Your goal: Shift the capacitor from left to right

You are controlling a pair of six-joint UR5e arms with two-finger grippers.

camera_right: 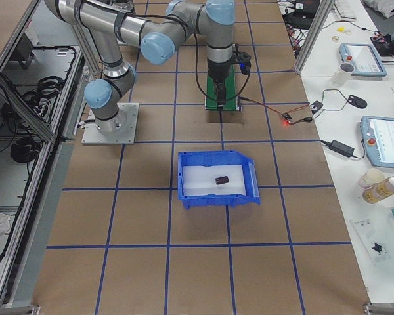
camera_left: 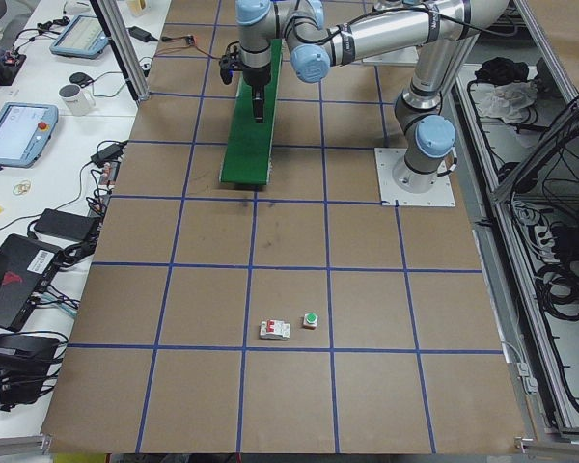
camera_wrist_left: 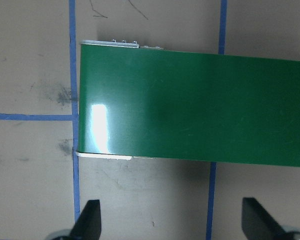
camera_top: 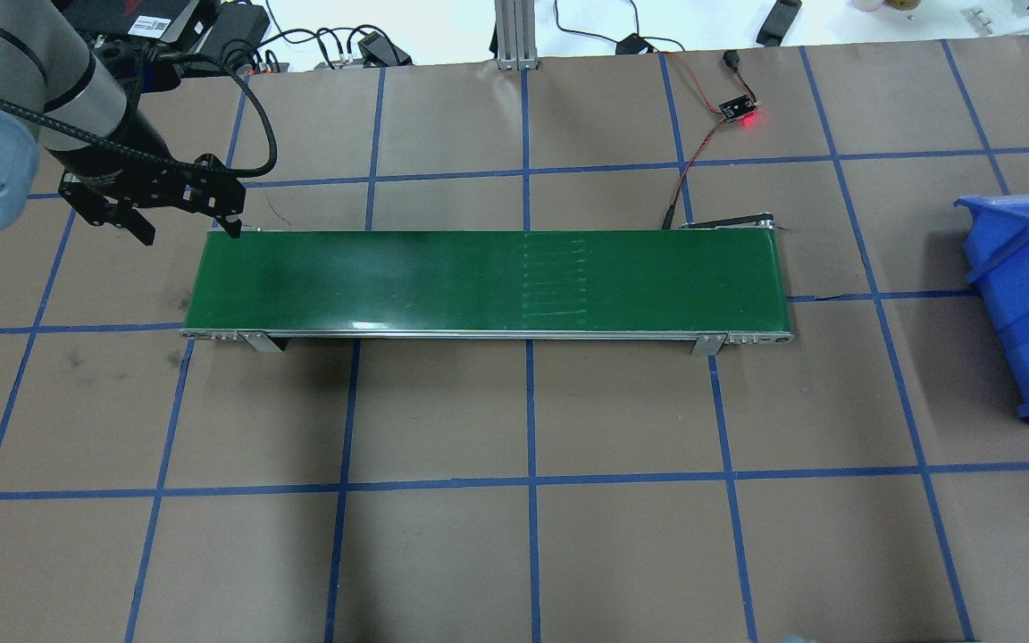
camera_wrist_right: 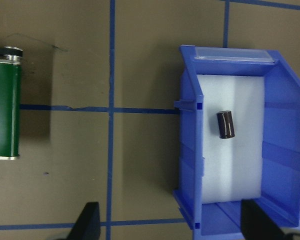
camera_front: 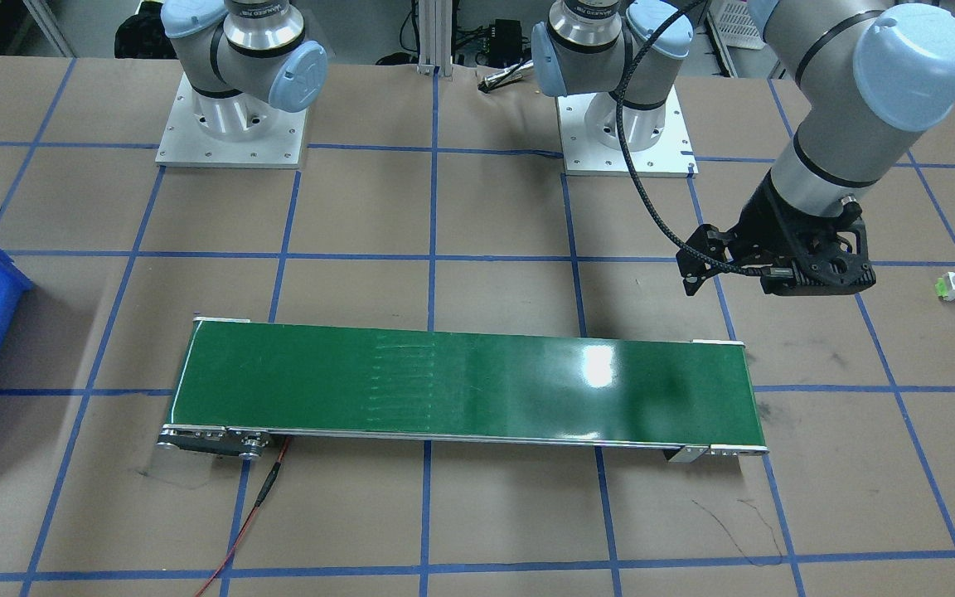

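Both wide-spread and empty: left gripper (camera_wrist_left: 174, 220), right gripper (camera_wrist_right: 172, 222); capacitor (camera_wrist_right: 225, 124) in bin (camera_wrist_right: 282, 165).

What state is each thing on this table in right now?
Small dark brown-black cylindrical capacitor: lying on its side inside the blue plastic bin.
Long green conveyor belt: nothing on it.
Left gripper: jaws open, empty.
Right gripper: jaws open, empty.
Black circuit board: red light on.

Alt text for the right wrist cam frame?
A small dark capacitor lies on the white liner inside a blue bin, seen from above. The end of the green conveyor shows at left; the right end effector is open, fingertips at the bottom edge.
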